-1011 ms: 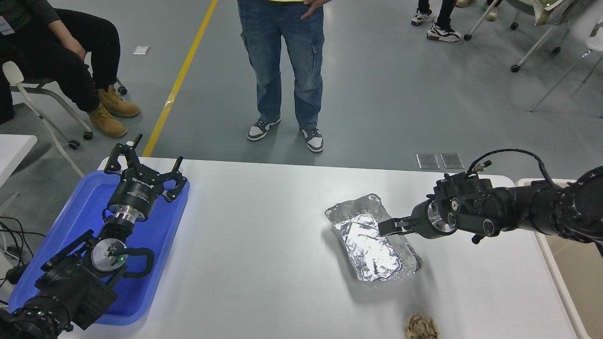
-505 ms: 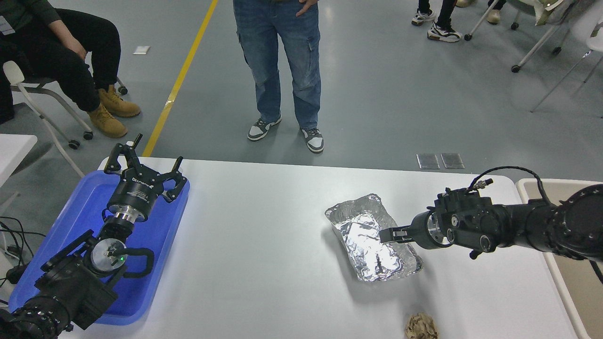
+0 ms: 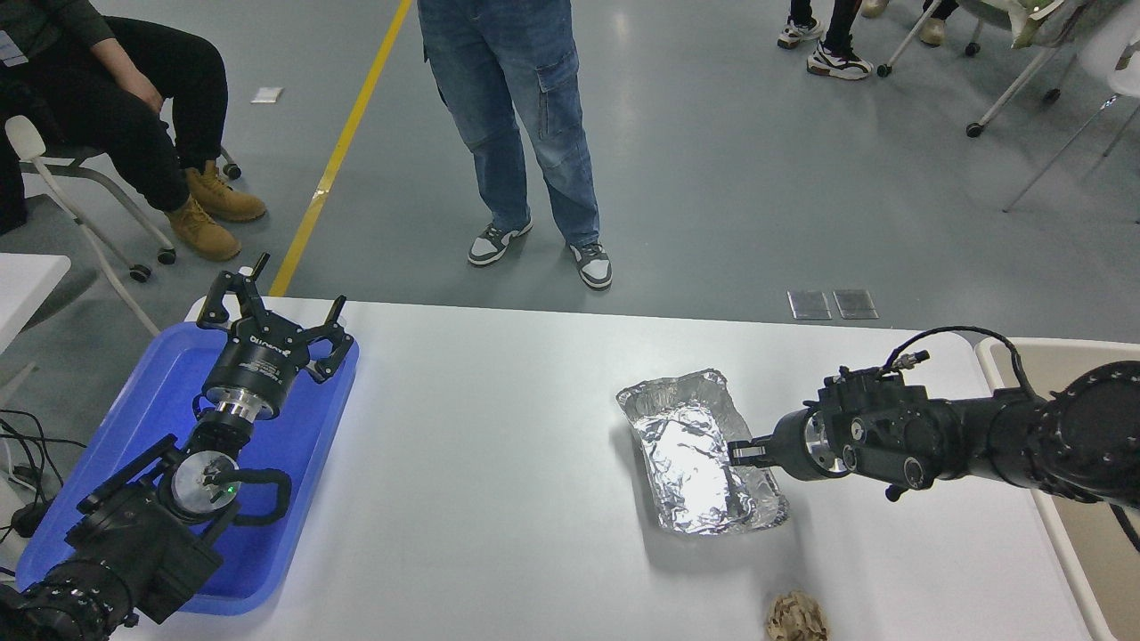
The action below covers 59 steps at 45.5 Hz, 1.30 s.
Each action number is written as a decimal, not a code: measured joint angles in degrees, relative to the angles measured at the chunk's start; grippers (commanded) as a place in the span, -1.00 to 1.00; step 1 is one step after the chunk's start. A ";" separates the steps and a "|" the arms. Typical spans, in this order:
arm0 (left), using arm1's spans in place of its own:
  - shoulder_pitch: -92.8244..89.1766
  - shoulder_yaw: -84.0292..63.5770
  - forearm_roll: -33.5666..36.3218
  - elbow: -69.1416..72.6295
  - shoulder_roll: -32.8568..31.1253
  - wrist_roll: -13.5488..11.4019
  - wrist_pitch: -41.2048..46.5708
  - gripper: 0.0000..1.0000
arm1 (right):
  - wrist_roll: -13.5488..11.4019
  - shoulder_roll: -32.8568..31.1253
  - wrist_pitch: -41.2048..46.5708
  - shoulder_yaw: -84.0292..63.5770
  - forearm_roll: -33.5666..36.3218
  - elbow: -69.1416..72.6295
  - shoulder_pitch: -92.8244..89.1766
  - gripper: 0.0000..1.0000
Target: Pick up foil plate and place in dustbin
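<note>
The foil plate (image 3: 690, 463), shiny and crinkled, lies on the white table (image 3: 499, 427) right of centre, its long side running away from me. My right gripper (image 3: 737, 453) reaches in from the right edge, its narrow fingers closed on the plate's right rim about halfway along. The dustbin (image 3: 987, 356) is a beige bin with a pale rim, partly in view beyond the table's right end, behind the right arm. My left gripper (image 3: 270, 303) is parked open above the blue tray at the lower left.
A blue plastic tray (image 3: 134, 418) lies under the left arm. A crumpled brown paper ball (image 3: 795, 616) sits near the table's front edge. A person in jeans (image 3: 517, 116) stands beyond the far edge; another sits at the upper left.
The right gripper dropped lower, then closed on the plate's right rim. The plate turned slightly. The standing person shifted left. The left arm stayed still.
</note>
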 measured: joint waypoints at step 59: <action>0.00 0.00 0.00 0.00 0.01 0.00 0.00 1.00 | 5.57 -16.93 17.74 -2.67 -2.40 10.18 27.01 -1.00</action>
